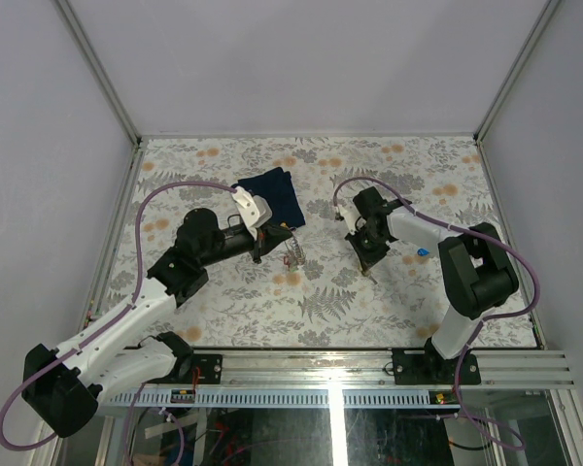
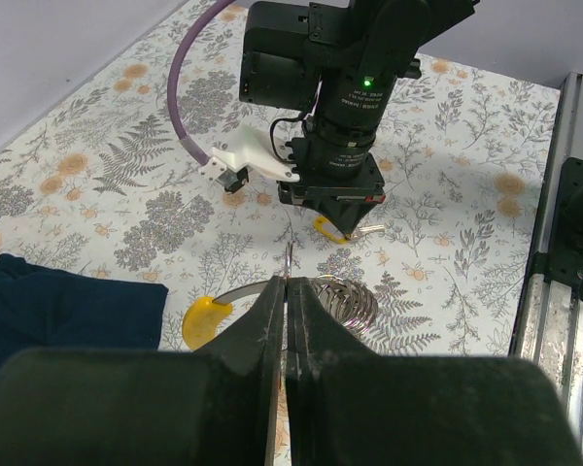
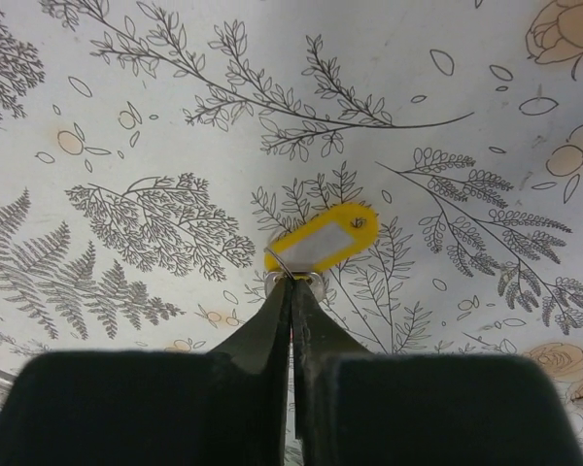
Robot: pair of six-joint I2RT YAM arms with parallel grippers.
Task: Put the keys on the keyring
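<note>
My left gripper point(image 2: 288, 282) is shut on the thin wire keyring point(image 2: 289, 257), which sticks up between its jaws. A silvery coil of wire point(image 2: 348, 301) and a yellow tag point(image 2: 204, 320) lie just beyond the jaws. In the top view this gripper point(image 1: 284, 243) is at the table's middle with the coil point(image 1: 293, 254) below it. My right gripper point(image 3: 293, 284) is shut on the metal end of a key with a yellow tag point(image 3: 323, 243), low over the table. It also shows in the top view point(image 1: 369, 260) and the left wrist view point(image 2: 335, 206). A blue-tagged key point(image 1: 423, 252) lies to its right.
A dark navy folded cloth point(image 1: 274, 192) lies behind the left gripper and shows at the left in the left wrist view point(image 2: 58, 301). The floral table is walled at the back and sides. An aluminium rail point(image 1: 369, 364) runs along the near edge.
</note>
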